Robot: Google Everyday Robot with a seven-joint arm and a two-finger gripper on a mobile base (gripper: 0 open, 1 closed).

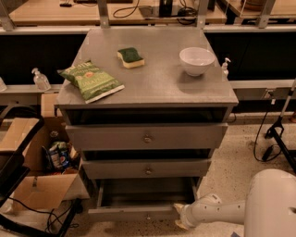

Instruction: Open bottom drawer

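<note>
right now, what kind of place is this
Probably a lab or workshop: benches strung with cables behind the grey cabinet, an open cardboard box on the floor. The claw is low, at the right front corner of the pulled-out bottom drawer.

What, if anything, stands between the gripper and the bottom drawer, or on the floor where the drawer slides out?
Nothing visible does. The gripper sits low at the right front corner of the bottom drawer. The floor strip in front looks bare; the cardboard box and cables lie off to its left.
</note>
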